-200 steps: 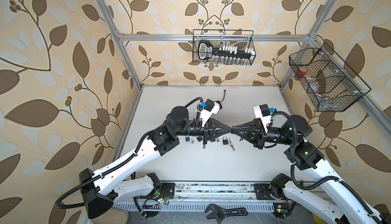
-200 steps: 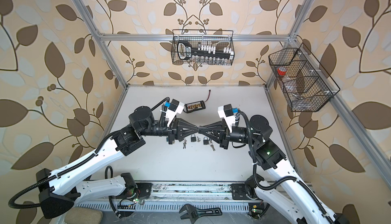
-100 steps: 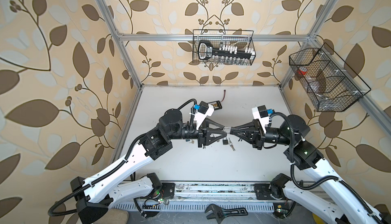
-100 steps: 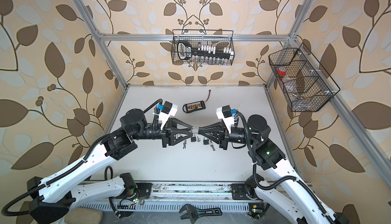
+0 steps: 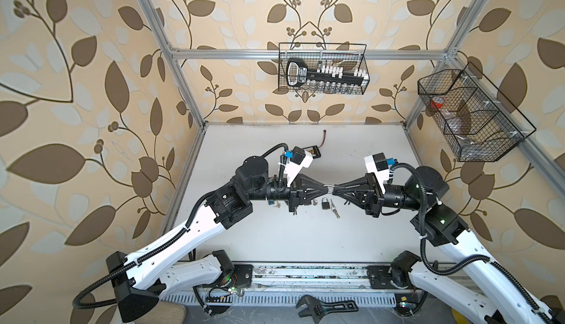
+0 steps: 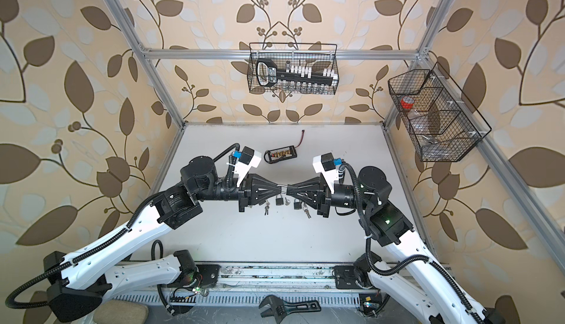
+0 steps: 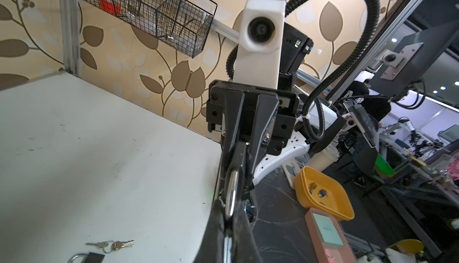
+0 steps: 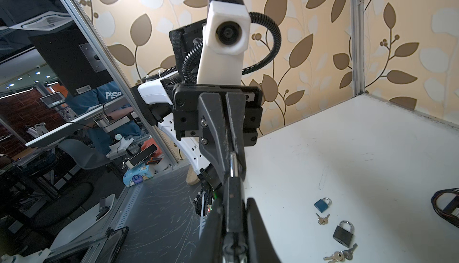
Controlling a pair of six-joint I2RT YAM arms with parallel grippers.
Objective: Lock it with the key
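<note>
A black padlock hangs in the air between my two grippers, which meet tip to tip over the middle of the table in both top views. My right gripper is shut on the padlock's black body. My left gripper is shut on its silver shackle. In the top views the shackle shows as a short silver link between the left gripper and the right gripper. A small round metal part sits at the body's base between the right fingers; I cannot tell whether it is the key.
On the table under the grippers lie a black padlock with keys and a blue padlock with keys. A wired connector board lies further back. Wire baskets hang on the walls. A wrench lies in front.
Half a second ago my left gripper stood open and drawn back to the left. It has now moved right again and shut on the shackle. The right gripper has held still.
</note>
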